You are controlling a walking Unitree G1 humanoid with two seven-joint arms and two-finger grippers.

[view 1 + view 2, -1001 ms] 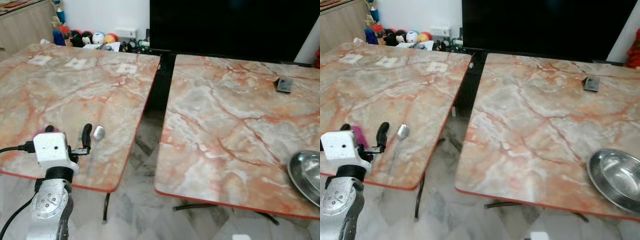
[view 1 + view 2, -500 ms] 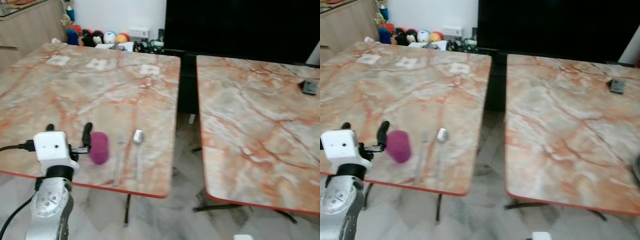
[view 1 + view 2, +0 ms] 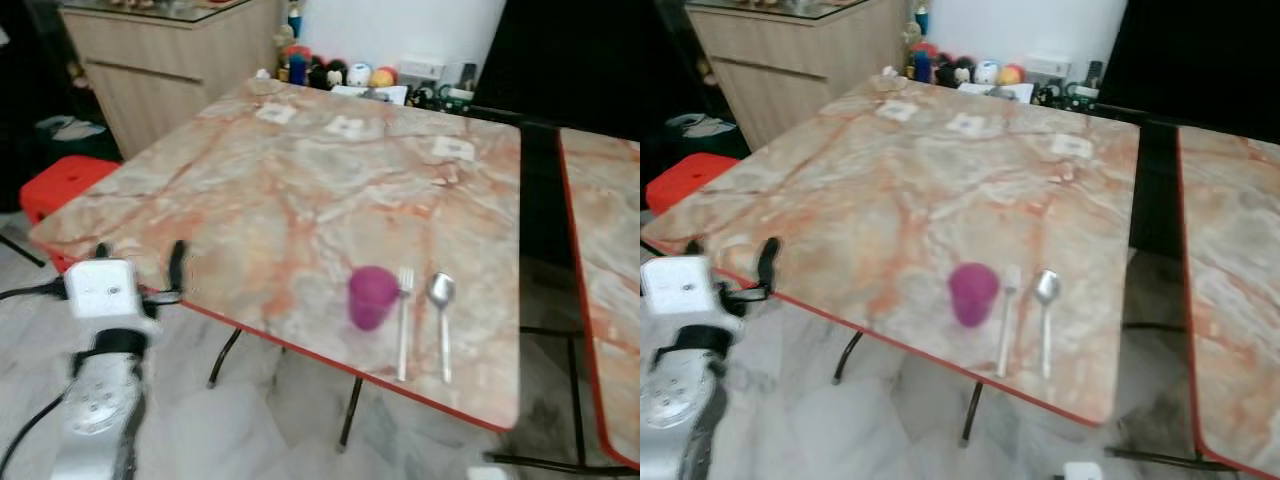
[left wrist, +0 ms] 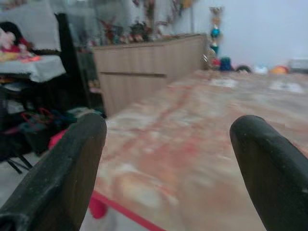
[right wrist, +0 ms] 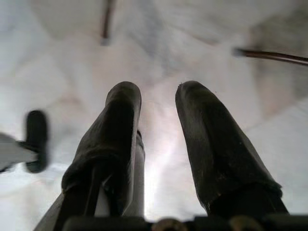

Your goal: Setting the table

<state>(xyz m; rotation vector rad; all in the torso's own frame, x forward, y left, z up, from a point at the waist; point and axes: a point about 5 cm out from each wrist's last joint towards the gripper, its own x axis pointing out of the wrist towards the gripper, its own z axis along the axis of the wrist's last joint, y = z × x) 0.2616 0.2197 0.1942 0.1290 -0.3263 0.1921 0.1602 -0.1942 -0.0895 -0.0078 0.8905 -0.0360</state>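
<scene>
Purple cup [image 3: 372, 296], fork [image 3: 403, 320], spoon [image 3: 441, 308] near marble table [image 3: 300, 190] front edge, cutlery lying front-to-back. Left gripper [image 3: 137, 272] — fingers spread, empty — off table's left corner, nearer arm; cup lies to its right. Right gripper [image 5: 156, 139] hangs floorward, fingers apparently slightly parted — view blurred.

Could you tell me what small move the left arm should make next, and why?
Probably reach toward the purple cup. The left gripper hangs open and empty off the table's near-left edge, apart from the cup, fork and spoon lying together.
</scene>
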